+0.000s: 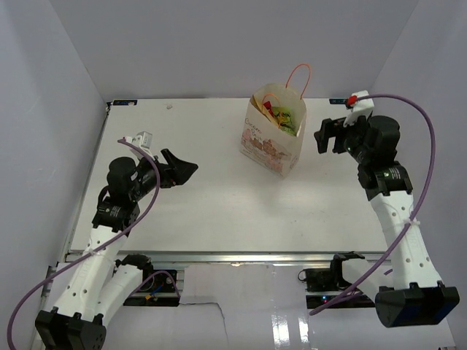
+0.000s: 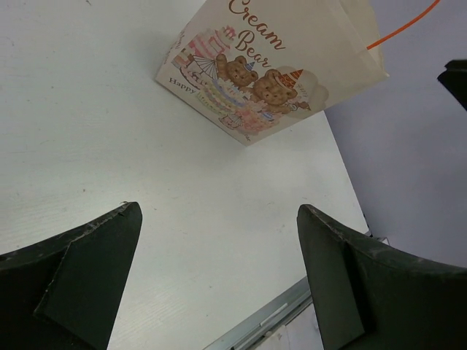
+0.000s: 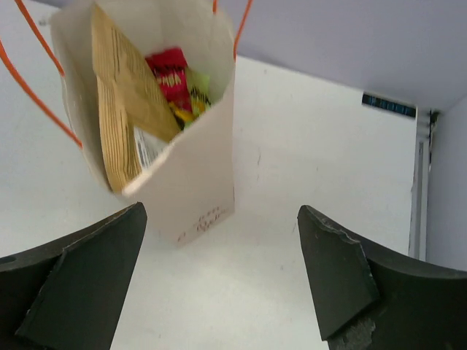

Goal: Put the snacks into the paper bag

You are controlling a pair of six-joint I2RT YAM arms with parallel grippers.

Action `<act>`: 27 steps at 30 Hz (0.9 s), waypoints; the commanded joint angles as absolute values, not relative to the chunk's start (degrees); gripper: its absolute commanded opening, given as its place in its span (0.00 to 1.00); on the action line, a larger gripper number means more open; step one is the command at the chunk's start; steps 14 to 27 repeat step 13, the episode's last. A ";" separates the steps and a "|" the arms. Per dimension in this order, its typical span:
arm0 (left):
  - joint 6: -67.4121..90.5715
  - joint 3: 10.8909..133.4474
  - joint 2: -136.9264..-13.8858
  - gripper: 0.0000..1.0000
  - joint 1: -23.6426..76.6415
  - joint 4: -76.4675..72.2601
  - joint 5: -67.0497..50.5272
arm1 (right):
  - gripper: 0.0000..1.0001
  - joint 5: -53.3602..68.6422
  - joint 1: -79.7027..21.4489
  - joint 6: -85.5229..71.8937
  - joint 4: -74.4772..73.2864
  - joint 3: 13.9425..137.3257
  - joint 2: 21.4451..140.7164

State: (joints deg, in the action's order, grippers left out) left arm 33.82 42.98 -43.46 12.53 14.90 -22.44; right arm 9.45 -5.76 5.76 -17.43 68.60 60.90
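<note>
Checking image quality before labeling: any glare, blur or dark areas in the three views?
Top external: even light, soft shadows, glare only on the glossy strip at the bottom edge. Left wrist: bag print sharp, gripper fingers dark with little detail. Right wrist: bag and snacks slightly soft, colours readable.

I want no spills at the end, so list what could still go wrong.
The open right gripper hangs close beside the paper bag; a careless swing could tip it.
The orange loop handle stands above the rim and might snag a finger.
The large yellow snack packet reaches the rim and could spill.
</note>
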 commanded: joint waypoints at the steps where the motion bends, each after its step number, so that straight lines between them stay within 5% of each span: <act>1: 32.17 43.24 -44.12 0.98 12.39 12.05 -21.62 | 0.90 2.38 -5.54 2.29 -22.05 61.38 56.44; 27: 32.61 43.59 -49.31 0.98 12.30 8.00 -23.82 | 0.90 -4.49 -4.48 3.07 -23.47 54.76 47.11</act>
